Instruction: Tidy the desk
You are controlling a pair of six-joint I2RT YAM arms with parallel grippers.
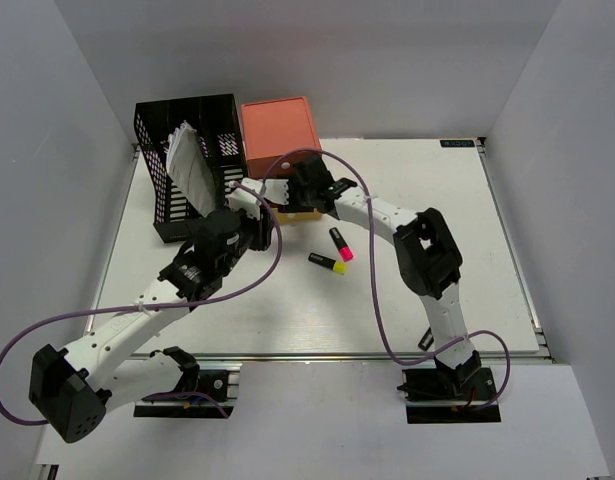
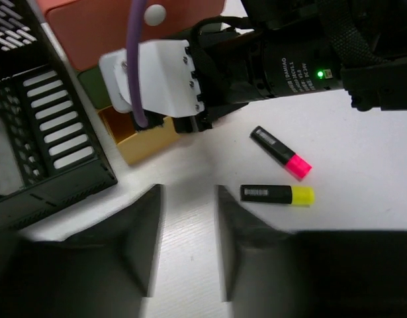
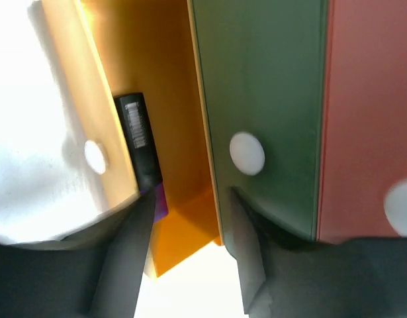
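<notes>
The white desk (image 1: 427, 300) carries a pink highlighter (image 1: 341, 243) and a yellow highlighter (image 1: 327, 263), both black-bodied, lying loose at the middle. They also show in the left wrist view, pink (image 2: 280, 152) and yellow (image 2: 277, 194). My left gripper (image 2: 188, 199) is open and empty well above the bare desk, left of the yellow highlighter. My right gripper (image 3: 190, 245) is open and empty at the drawer unit's pulled-out yellow drawer (image 3: 170, 99). A black marker with a purple end (image 3: 140, 142) lies inside that drawer.
The drawer unit (image 1: 279, 135) has a coral top, a green drawer with a white knob (image 3: 246, 154) and a coral drawer (image 3: 362, 99). A black mesh rack (image 1: 187, 160) with papers stands at the far left, close to my left gripper (image 1: 255, 228). My right wrist (image 2: 157, 76) hangs over the yellow drawer.
</notes>
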